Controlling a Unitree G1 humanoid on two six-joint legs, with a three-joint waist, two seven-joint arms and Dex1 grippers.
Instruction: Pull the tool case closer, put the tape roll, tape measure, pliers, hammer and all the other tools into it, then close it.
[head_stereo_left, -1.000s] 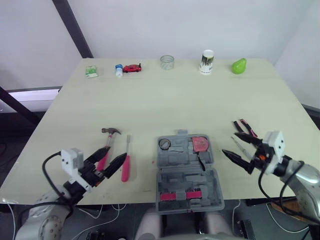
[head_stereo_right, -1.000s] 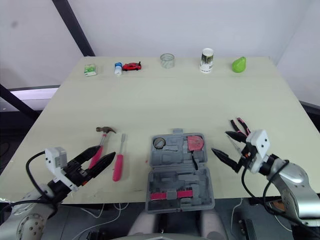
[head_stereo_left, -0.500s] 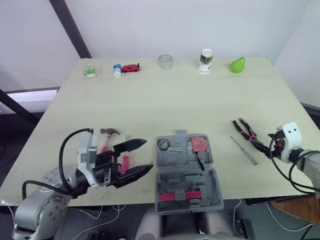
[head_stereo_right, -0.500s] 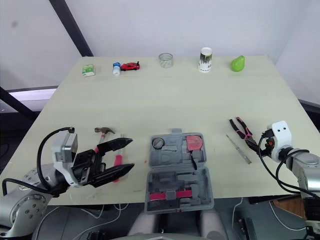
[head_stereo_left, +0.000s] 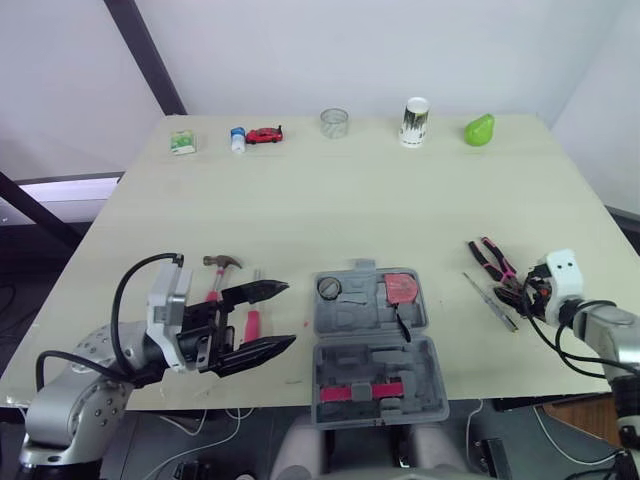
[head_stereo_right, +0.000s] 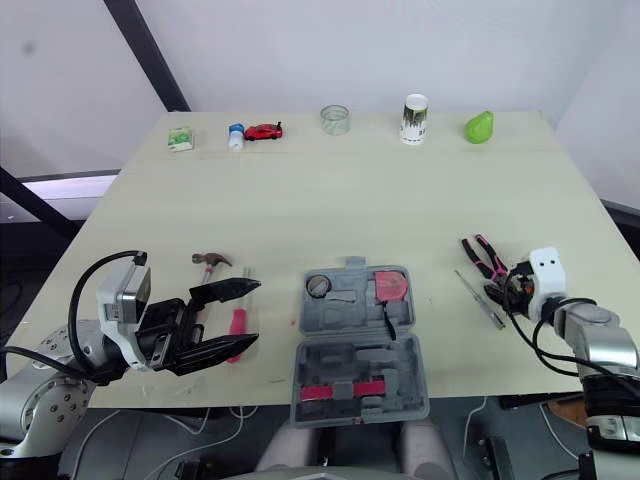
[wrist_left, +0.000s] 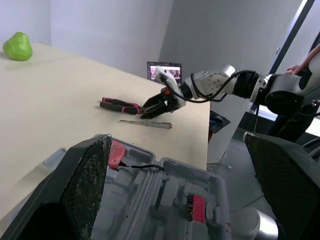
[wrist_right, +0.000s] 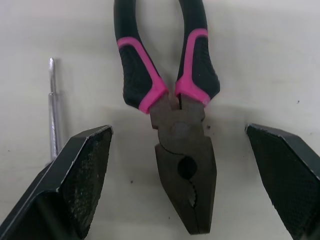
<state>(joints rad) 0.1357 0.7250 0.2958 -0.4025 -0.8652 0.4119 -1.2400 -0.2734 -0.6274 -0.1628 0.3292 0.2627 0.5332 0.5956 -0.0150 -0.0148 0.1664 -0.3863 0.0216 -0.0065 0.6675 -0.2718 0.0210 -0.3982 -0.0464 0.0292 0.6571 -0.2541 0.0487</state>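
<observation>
The grey tool case (head_stereo_left: 375, 345) lies open at the table's near edge, holding a tape roll (head_stereo_left: 329, 288) and a red tape measure (head_stereo_left: 402, 287). A hammer (head_stereo_left: 218, 270) and a pink-handled screwdriver (head_stereo_left: 253, 322) lie to its left. My left gripper (head_stereo_left: 285, 315) hovers open over them, pointing at the case (wrist_left: 165, 190). Right of the case lie the pink-and-black pliers (head_stereo_left: 490, 257) and a thin screwdriver (head_stereo_left: 490, 300). My right gripper (head_stereo_left: 515, 295) is open at the pliers' metal head; its fingers (wrist_right: 75, 185) straddle the pliers (wrist_right: 175, 110) without touching.
Along the far edge stand a green-white box (head_stereo_left: 182, 143), a small bottle (head_stereo_left: 238, 140), a red toy car (head_stereo_left: 265, 135), a clear jar (head_stereo_left: 334, 123), a cup (head_stereo_left: 415, 122) and a green pear (head_stereo_left: 479, 131). A person's arm (wrist_left: 307, 57) is beyond the table's right edge.
My left gripper swung right from beside the hammer toward the case. My right gripper moved right, from left of the thin screwdriver to the pliers' head.
</observation>
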